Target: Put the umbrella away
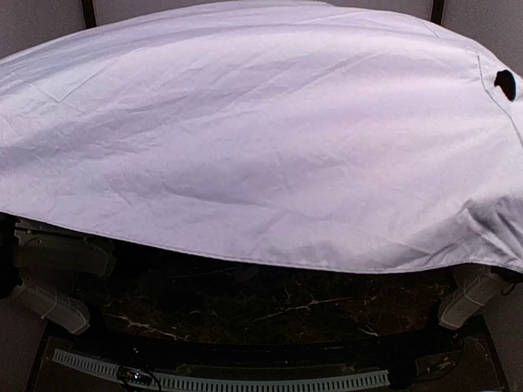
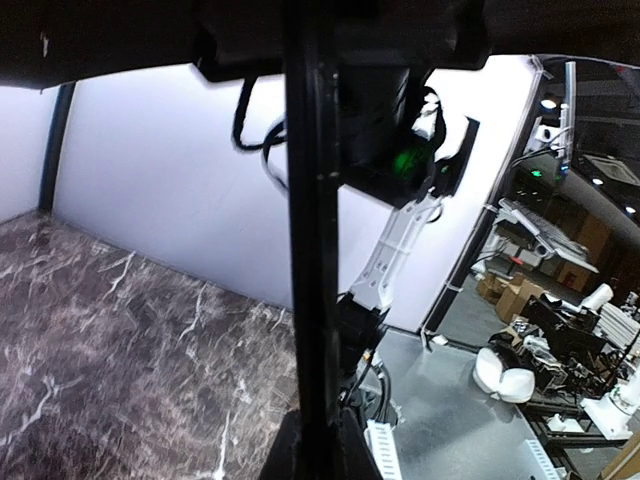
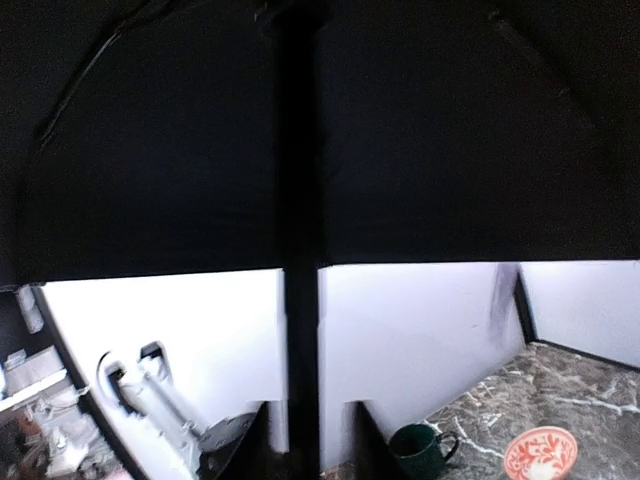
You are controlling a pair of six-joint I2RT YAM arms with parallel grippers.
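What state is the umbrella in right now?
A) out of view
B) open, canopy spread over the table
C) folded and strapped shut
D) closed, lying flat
B: the top view shows the umbrella with its pale canopy spread wide above the marble table, and the right wrist view shows its black underside overhead.

No writing, label, brand or number is legible on anything in view.

Matt, creased cloth on the umbrella point(image 1: 245, 147); glossy, dark veined marble table point(image 1: 270, 306)
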